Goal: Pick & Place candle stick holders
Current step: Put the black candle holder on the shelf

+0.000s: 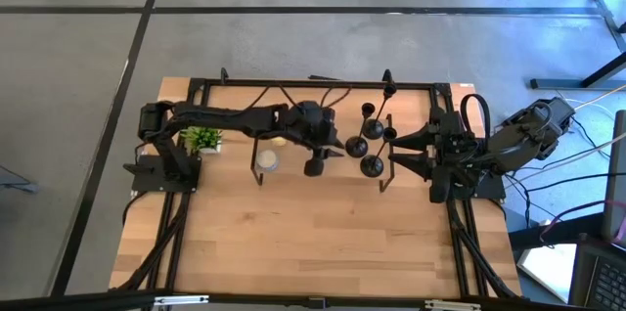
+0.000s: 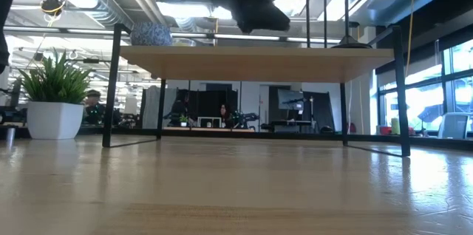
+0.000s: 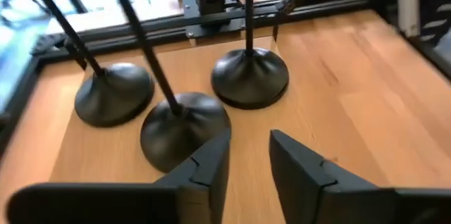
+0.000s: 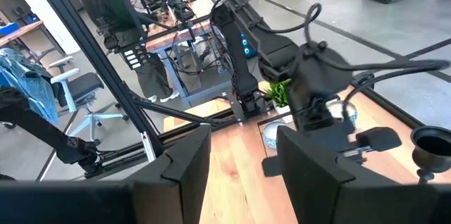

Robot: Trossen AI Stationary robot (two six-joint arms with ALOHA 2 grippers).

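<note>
Left wrist view: my left fingers (image 3: 250,164) gape empty just short of three crowded candle stick holders (image 3: 250,76); one nudge topples neighbours.

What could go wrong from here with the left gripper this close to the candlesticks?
The three candlesticks stand bunched on the shelf, bases almost touching. The left gripper, open and empty, sits just before them; a slightly off approach might clip a thin stem and topple its neighbours. The right gripper waits open nearby.
</note>
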